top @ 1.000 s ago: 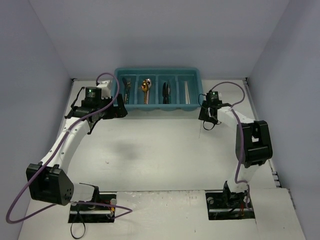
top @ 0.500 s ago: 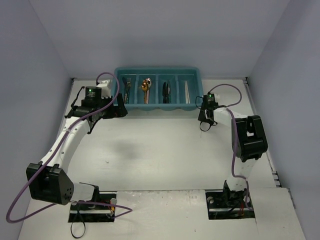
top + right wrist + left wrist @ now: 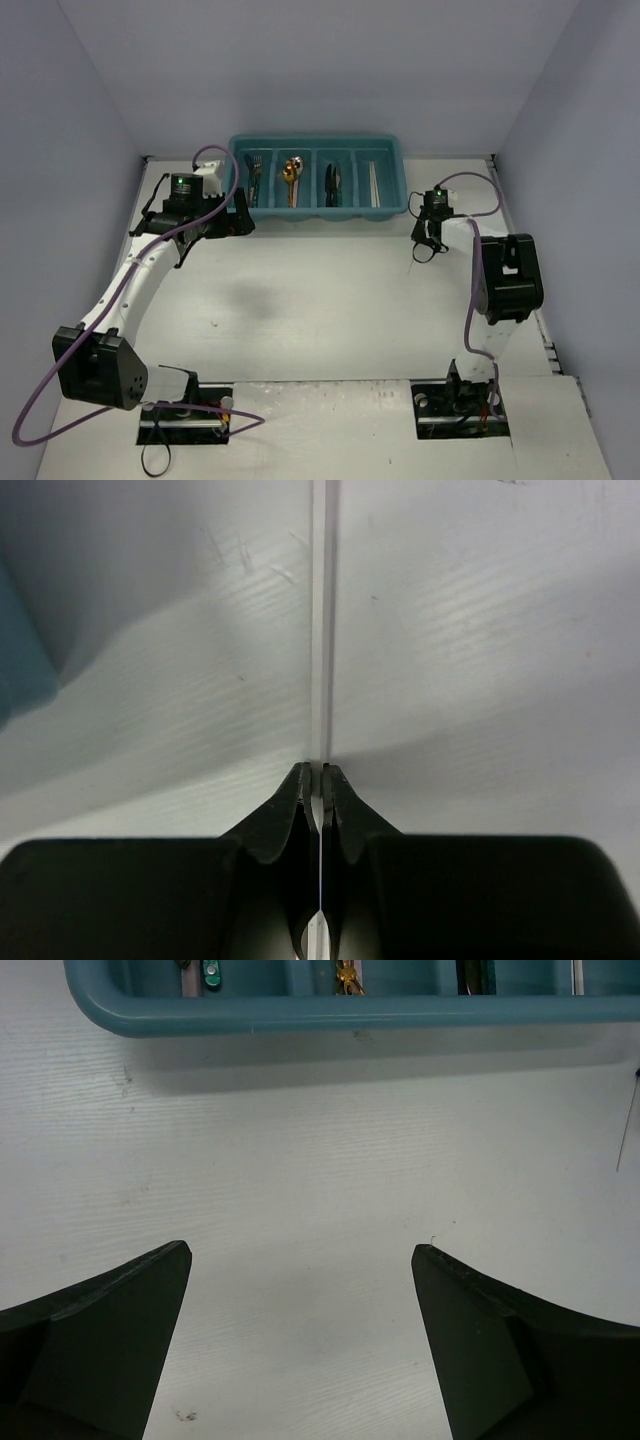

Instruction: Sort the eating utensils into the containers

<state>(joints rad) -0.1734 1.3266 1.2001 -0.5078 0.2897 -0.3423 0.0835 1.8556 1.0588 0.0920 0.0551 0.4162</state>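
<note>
The teal tray (image 3: 396, 152) stands at the back of the table. Its four containers hold silver forks (image 3: 255, 180), a gold spoon (image 3: 290, 172), dark knives (image 3: 332, 183) and pale sticks (image 3: 373, 186). My right gripper (image 3: 430, 228) is just right of the tray's front right corner. In the right wrist view the right gripper (image 3: 320, 770) is shut on a thin pale stick (image 3: 320, 630) that runs straight ahead, close over the table. My left gripper (image 3: 300, 1260) stands open over bare table in front of the tray rim (image 3: 350, 1015), holding nothing.
White walls close the table at the back and both sides. The right arm's purple cable (image 3: 470, 190) loops beside the tray's right end. A teal corner of the tray (image 3: 20, 670) shows at the left of the right wrist view.
My right gripper has shifted to the right, away from the tray's corner, and its jaws have closed on the pale stick. The left arm has not moved.
</note>
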